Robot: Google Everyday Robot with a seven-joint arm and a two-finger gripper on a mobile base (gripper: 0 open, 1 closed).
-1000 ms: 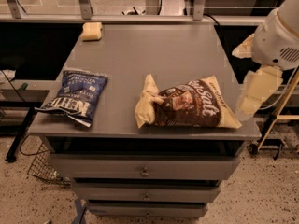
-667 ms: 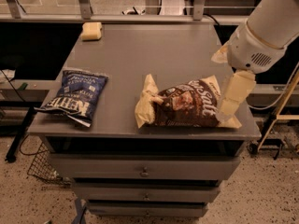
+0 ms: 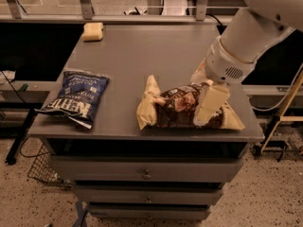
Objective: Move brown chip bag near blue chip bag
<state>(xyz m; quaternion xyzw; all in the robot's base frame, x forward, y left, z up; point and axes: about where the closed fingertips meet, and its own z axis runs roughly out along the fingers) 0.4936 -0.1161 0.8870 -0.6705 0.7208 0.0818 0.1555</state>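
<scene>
The brown chip bag [image 3: 177,109] lies on its side near the front right of the grey cabinet top [image 3: 142,51], with a dark centre and pale tan ends. The blue chip bag [image 3: 75,97] lies flat at the front left, well apart from it. My gripper [image 3: 202,97] hangs from the white arm [image 3: 246,41] over the right part of the brown bag. It is open, with one cream finger [image 3: 210,103] in front of the bag and the other behind it. The bag's right end is partly hidden by the finger.
A yellow sponge [image 3: 93,31] sits at the back left corner of the top. Drawers run below the front edge. A railing stands behind the cabinet. A wire basket [image 3: 42,171] sits on the floor at the left, and a metal stand [image 3: 284,122] at the right.
My arm has swung left and down from the cabinet's right edge onto the brown bag. Both bags lie where they were.
</scene>
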